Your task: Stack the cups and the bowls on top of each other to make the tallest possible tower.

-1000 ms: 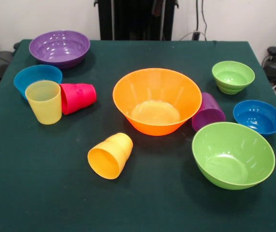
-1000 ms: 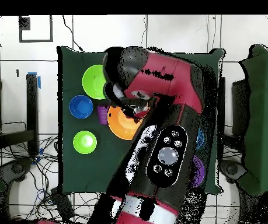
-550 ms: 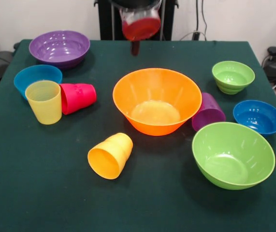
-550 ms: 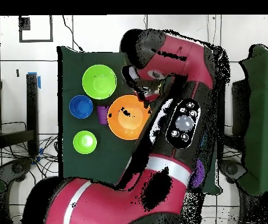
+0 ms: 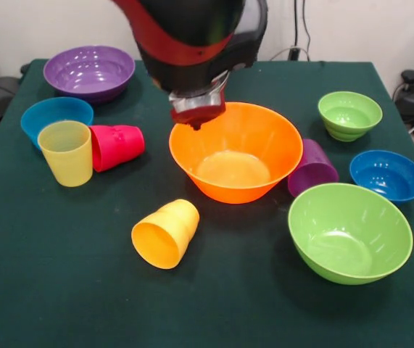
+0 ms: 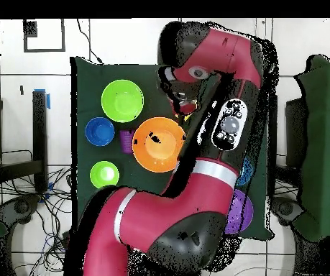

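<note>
Hanging just off the orange bowl's (image 5: 236, 151) near-left rim, the claw (image 5: 196, 116), fingers' state unclear, should centre before gripping a cup.

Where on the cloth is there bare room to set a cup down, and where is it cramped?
Free: the near strip in front of the orange cup and big green bowl, and the far stretch between the purple bowl and small green bowl. Cramped: around the yellow cup, pink cup and blue bowl.
</note>
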You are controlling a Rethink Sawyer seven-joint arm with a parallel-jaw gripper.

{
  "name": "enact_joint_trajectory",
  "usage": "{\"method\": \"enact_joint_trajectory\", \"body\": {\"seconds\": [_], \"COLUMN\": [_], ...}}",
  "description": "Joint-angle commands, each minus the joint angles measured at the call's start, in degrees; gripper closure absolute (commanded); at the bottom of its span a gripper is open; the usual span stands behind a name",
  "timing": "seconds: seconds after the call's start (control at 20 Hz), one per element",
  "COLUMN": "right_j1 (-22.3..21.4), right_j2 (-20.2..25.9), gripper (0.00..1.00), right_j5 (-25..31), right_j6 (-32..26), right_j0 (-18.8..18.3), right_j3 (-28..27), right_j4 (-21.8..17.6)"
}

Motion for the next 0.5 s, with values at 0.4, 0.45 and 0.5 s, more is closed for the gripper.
{"method": "enact_joint_trajectory", "body": {"seconds": [0.4,0.45,0.5], "right_j1": [11.20,11.92,12.44], "right_j2": [-12.49,-14.37,-16.01], "gripper": [0.00,0.00,0.00], "right_j5": [15.11,14.97,14.79], "right_j6": [13.53,13.39,13.47], "right_j0": [-5.79,-6.20,-6.49], "right_j3": [-21.94,-22.66,-23.01], "right_j4": [13.68,15.59,17.26]}}
